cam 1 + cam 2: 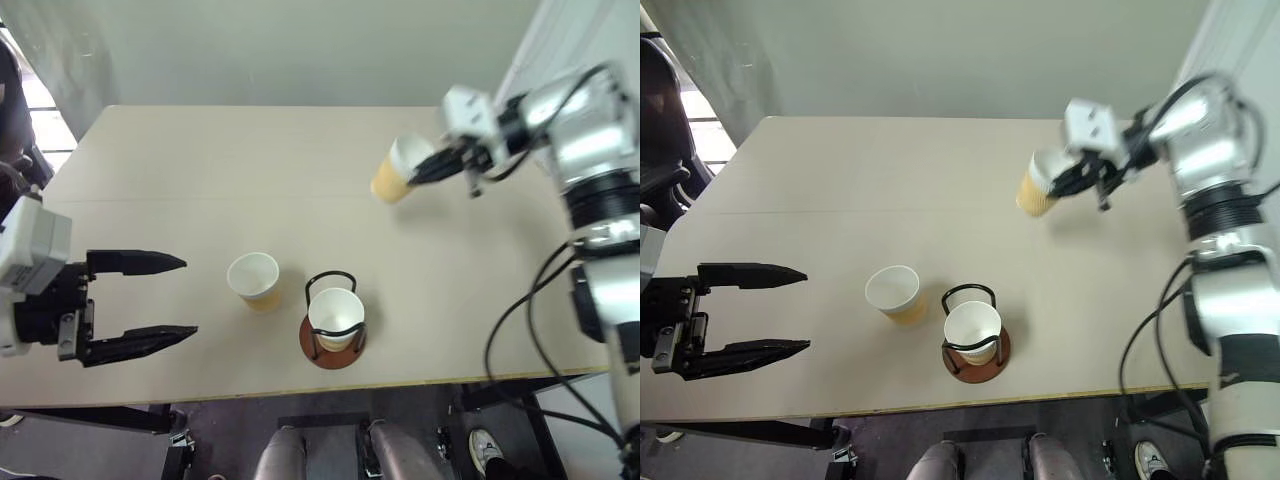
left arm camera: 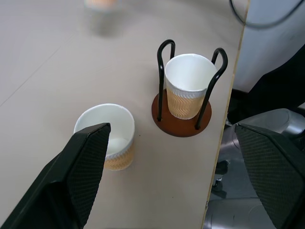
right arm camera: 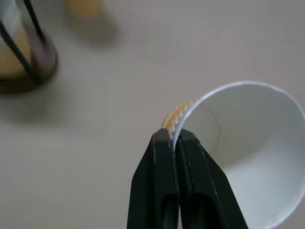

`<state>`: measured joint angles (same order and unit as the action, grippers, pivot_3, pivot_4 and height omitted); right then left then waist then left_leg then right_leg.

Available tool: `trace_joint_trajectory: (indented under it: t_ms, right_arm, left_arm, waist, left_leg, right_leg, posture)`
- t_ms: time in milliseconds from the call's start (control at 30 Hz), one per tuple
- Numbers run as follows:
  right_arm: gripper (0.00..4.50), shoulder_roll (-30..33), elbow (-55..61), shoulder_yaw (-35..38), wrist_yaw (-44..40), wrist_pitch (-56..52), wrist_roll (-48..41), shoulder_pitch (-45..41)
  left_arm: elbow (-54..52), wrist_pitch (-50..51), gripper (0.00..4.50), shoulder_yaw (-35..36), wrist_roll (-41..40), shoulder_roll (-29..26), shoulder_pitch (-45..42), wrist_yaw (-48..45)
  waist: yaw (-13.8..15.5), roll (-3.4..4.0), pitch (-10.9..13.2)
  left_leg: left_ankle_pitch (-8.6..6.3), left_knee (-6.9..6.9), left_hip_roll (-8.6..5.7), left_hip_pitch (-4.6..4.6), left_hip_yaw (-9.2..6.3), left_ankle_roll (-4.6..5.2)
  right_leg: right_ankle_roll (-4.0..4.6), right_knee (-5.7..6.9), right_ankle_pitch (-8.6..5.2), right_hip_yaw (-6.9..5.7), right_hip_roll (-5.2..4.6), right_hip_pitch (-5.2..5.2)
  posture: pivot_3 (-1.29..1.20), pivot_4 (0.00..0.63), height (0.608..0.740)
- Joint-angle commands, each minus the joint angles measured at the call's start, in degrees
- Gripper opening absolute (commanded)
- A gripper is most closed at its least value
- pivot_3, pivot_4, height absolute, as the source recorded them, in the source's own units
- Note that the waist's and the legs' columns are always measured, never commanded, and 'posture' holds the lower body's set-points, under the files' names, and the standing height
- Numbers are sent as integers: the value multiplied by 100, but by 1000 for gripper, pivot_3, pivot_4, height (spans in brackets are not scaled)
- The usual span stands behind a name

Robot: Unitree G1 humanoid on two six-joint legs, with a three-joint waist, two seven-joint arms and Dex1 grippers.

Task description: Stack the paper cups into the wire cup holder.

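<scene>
three paper cups: one in the wire cup holder (image 1: 334, 340), one on the desk (image 1: 200, 170), one (image 1: 398, 170) pinched at its rim by the right claw (image 1: 425, 170); left claw (image 1: 165, 297) gapes empty.

Beneath my jaws lies a pale beige table (image 1: 250, 170), its near edge a thin yellowish strip. Beyond my reach a plain off-white wall (image 1: 300, 50) rises behind the far edge. Past my left jaws, a bright window (image 1: 40, 120) glares. Below the near edge shows dark floor (image 1: 230, 440).
</scene>
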<state>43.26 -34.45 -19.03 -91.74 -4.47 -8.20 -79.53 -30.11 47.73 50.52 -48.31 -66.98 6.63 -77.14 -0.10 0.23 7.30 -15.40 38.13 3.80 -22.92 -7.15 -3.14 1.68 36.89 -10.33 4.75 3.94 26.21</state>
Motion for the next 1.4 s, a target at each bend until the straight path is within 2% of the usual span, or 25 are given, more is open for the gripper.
trace_joint_trajectory:
  t_ms: [33, 167, 367, 500, 733, 1067, 1400]
  right_arm:
    - [31, 449, 1657, 10, -76, -1186, -1381, 97]
    - [31, 895, 3541, 133, -76, -2474, -2673, 608]
    - [31, 639, 4760, 113, 267, -3092, -2510, 1136]
    - [31, 414, 5042, 11, 418, -3161, -2322, 1239]
    - [31, -28, 5201, -275, 745, -3111, -1851, 1416]
    - [31, -55, 5384, -460, 560, -2889, -1534, 1727]
    - [31, -179, 5486, -562, 587, -2636, -1238, 1920]
  left_arm:
    - [45, -146, 4500, -129, -42, -60, -114, 2]
    - [263, -313, 4500, -460, 2, -191, -344, -86]
    - [605, -663, 4500, -820, 386, -407, -324, -426]
    - [683, -727, 4500, -954, 421, -438, -442, -439]
    - [598, -695, 4500, -932, 408, -378, -407, -399]
    - [389, -510, 4500, -502, 408, -316, -80, -399]
    - [295, -432, 4500, -370, 391, -299, 4, -381]
  waist:
    - [-14, -1, -1]
    - [-49, -4, -1]
    - [-103, -4, -1]
    - [-118, -4, -1]
    - [-118, -5, -1]
    - [-114, -6, -2]
    - [-115, -6, -2]
  left_leg:
    - [2, 0, 0, 9, 3, -3]
    - [2, 0, -2, 69, 22, -3]
    - [-1, 10, 4, 110, 36, -3]
    - [-3, 3, 20, 106, 19, 1]
    - [-10, -6, 28, 94, 16, 5]
    - [-32, 3, 74, 91, 45, 2]
    - [-36, 3, 104, 102, 42, 11]
  right_leg:
    - [8, -1, -11, 3, 1, -11]
    - [19, -2, -28, 17, 16, -62]
    - [40, 9, -22, 67, 89, -90]
    - [70, 11, -2, 66, 114, -74]
    - [74, 10, 2, 62, 122, -51]
    - [76, 2, 0, 60, 152, -47]
    - [108, 8, 19, 59, 197, -46]
  posture:
    - [0, 150, 740]
    - [0, 150, 740]
    - [0, 150, 740]
    - [0, 150, 740]
    - [0, 150, 740]
    - [0, 150, 740]
    - [0, 150, 740]
